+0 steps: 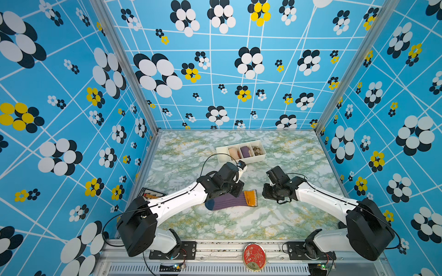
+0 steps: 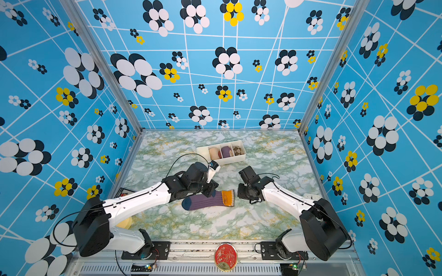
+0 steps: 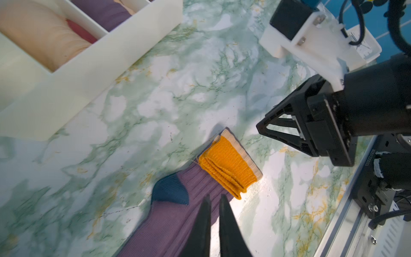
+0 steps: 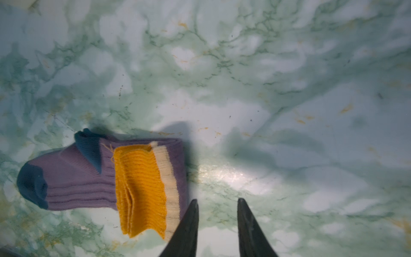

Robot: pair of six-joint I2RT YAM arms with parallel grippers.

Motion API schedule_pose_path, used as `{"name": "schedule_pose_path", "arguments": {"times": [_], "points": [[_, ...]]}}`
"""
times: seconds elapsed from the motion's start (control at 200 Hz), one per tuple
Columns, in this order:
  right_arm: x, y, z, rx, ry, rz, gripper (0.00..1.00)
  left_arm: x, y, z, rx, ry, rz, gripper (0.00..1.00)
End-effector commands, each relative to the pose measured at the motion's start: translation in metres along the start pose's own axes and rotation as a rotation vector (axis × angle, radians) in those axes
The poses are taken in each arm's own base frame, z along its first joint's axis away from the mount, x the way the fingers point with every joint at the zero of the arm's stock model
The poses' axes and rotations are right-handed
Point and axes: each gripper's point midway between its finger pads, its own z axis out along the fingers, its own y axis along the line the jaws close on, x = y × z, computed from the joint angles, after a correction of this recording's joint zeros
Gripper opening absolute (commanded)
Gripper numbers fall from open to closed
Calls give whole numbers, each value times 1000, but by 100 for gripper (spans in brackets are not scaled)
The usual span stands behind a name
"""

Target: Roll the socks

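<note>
The socks (image 1: 228,202) lie flat on the marble table (image 1: 263,222), in the lower middle of both top views. The dark teal toe points to the frame's left. The orange-yellow cuff (image 1: 251,197) is on the right, turned back over the purple leg. In the right wrist view the cuff (image 4: 140,189) shows several stacked layers and a cream band beside it.

The left gripper (image 3: 214,199) is over the purple leg, near the cuff's edge. Its jaws are drawn almost together, with only a slit between the fingertips. No fabric shows in that slit, and the tips are well above the knit.

The right gripper (image 4: 218,200) is just right of the cuff end in the top views. Its jaws are moderately parted and hold nothing, with bare table between them. One fingertip (image 4: 194,203) is just beside the folded purple edge.

A white divided tray (image 1: 257,159) sits above the socks, towards the back of the table. It holds peach, purple and brown checked rolls.
</note>
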Motion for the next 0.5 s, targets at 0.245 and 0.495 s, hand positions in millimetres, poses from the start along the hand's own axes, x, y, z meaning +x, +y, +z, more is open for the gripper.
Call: {"name": "schedule_pose_path", "arguments": {"times": [0.245,0.495], "points": [[10,-9,11,-4,34,24,31,10,-40,32,73,88,44,5],[12,-10,15,-8,44,28,31,32,-43,56,62,186,23,4]]}}
